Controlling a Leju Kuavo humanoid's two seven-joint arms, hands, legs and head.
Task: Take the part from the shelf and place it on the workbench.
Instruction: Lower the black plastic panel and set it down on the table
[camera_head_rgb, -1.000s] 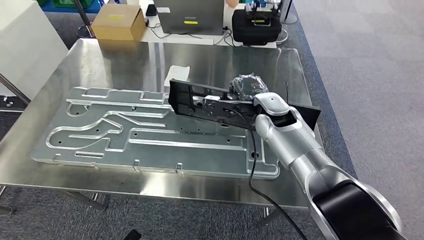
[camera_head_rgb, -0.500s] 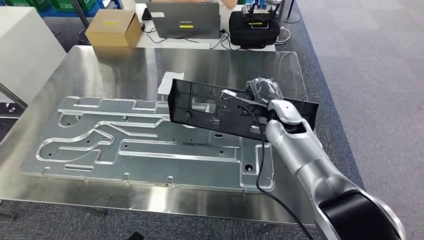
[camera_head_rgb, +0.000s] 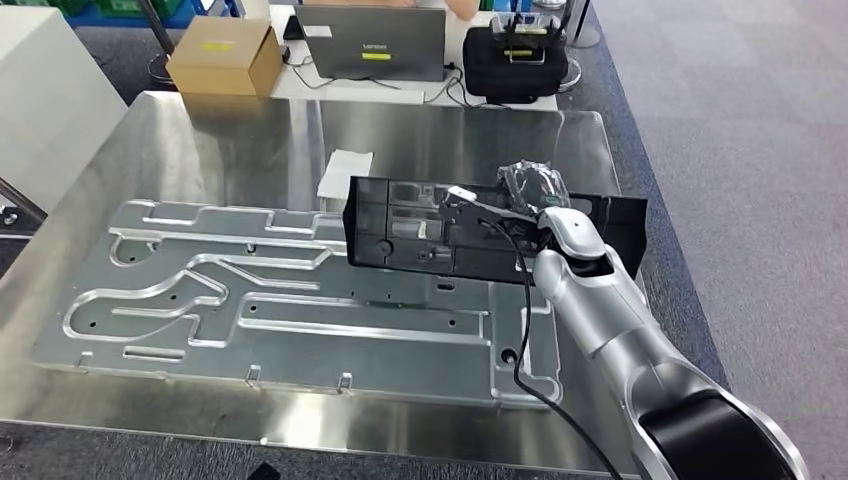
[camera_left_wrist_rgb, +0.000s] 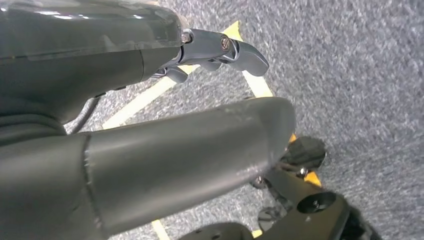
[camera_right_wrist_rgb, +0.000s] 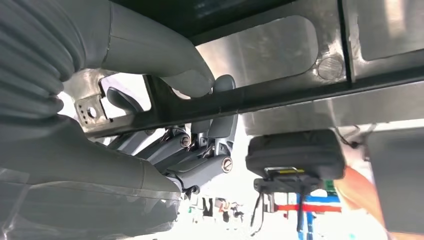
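Observation:
The part is a long black plastic panel with ribs and cut-outs (camera_head_rgb: 420, 235). My right hand (camera_head_rgb: 528, 190) grips it near its right half and holds it above the workbench (camera_head_rgb: 250, 130), long side nearly level, open face toward me. It hangs over the right end of a large grooved aluminium plate (camera_head_rgb: 300, 310). In the right wrist view my fingers (camera_right_wrist_rgb: 205, 150) and thumb (camera_right_wrist_rgb: 160, 55) clamp a black bar of the part (camera_right_wrist_rgb: 300, 92). My left hand (camera_left_wrist_rgb: 200, 125) hangs over grey carpet with nothing in it, thumb and fingers apart.
A white paper sheet (camera_head_rgb: 345, 172) lies on the steel bench behind the plate. Beyond the bench stand a cardboard box (camera_head_rgb: 222, 55), a laptop (camera_head_rgb: 370, 42) and a black bag (camera_head_rgb: 515, 62). A white cabinet (camera_head_rgb: 45, 100) flanks the left side. Carpeted floor runs along the right.
The part has swung from a slant to nearly level and sits a little further right in my right hand. The whole view has shifted slightly as well.

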